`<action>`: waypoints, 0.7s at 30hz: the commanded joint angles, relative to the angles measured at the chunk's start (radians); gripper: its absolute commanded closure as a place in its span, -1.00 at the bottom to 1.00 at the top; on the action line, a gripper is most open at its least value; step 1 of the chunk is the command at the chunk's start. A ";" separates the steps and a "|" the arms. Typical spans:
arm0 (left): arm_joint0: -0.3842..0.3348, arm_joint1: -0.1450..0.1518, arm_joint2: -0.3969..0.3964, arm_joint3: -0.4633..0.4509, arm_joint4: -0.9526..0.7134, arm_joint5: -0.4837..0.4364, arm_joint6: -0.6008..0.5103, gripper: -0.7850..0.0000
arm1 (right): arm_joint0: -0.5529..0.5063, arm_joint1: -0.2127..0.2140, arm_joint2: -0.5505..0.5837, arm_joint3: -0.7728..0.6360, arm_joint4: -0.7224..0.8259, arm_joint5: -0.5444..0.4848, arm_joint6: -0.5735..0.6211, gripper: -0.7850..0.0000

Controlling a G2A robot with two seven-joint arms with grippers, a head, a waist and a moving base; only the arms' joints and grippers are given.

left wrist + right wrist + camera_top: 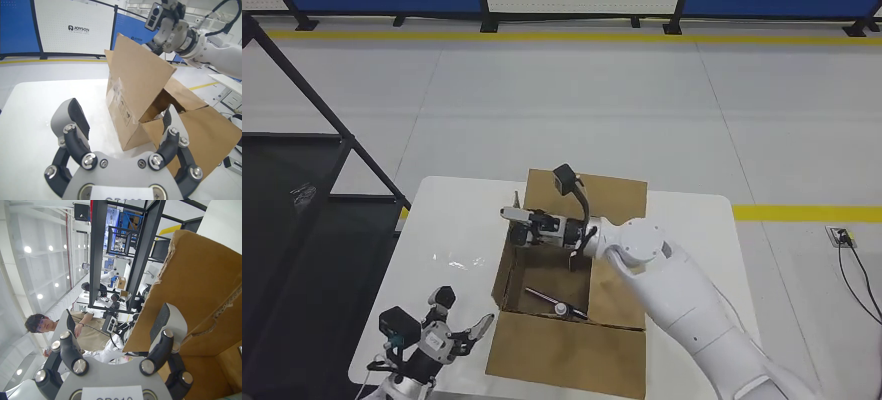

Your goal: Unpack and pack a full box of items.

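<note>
An open cardboard box (562, 355) stands in the middle of the white table (447, 225), its flaps spread out. Inside lies a dark slender item with a white end (550, 302); pale items (160, 114) show through the box's opening. My right gripper (514, 226) is at the box's left flap (136, 72), which stands upright. It is open, with the flap's torn edge (196, 285) between its fingers and one pad (160, 319) against the cardboard. My left gripper (122, 115) is open and holds nothing, low over the table's front left corner (464, 312), short of the box.
A black metal frame (312, 190) with a dark panel stands just left of the table. The table's left part is bare white surface. The box's near flap (204, 130) hangs out towards the front edge.
</note>
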 commanded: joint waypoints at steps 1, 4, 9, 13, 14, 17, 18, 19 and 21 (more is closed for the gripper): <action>-0.014 -0.003 0.014 -0.003 -0.005 0.022 -0.012 -1.00 | 0.006 -0.010 -0.018 0.010 -0.006 -0.005 -0.020 -1.00; -0.041 -0.007 0.029 -0.004 -0.021 0.061 -0.033 -1.00 | 0.020 -0.026 -0.041 0.034 0.000 -0.019 -0.015 -1.00; -0.076 -0.015 0.031 0.000 -0.074 0.142 -0.046 -1.00 | 0.039 -0.045 -0.063 0.078 0.001 -0.068 0.026 -1.00; -0.092 -0.017 0.012 0.014 -0.112 0.166 -0.056 -1.00 | 0.048 -0.051 -0.061 0.111 0.015 -0.092 0.073 -1.00; -0.092 -0.017 0.006 0.019 -0.120 0.165 -0.058 -1.00 | 0.050 -0.051 -0.057 0.118 0.019 -0.099 0.084 -1.00; -0.086 -0.016 -0.015 0.034 -0.135 0.156 -0.058 -1.00 | 0.050 -0.049 -0.040 0.134 0.028 -0.120 0.111 -1.00; -0.081 -0.016 -0.023 0.040 -0.140 0.150 -0.057 -1.00 | 0.048 -0.047 -0.032 0.137 0.032 -0.127 0.119 -1.00; -0.076 -0.015 -0.031 0.049 -0.144 0.145 -0.056 -1.00 | 0.047 -0.044 -0.022 0.139 0.032 -0.136 0.123 -1.00; -0.068 -0.014 -0.044 0.064 -0.150 0.136 -0.056 -1.00 | 0.040 -0.036 -0.002 0.136 0.031 -0.152 0.130 -1.00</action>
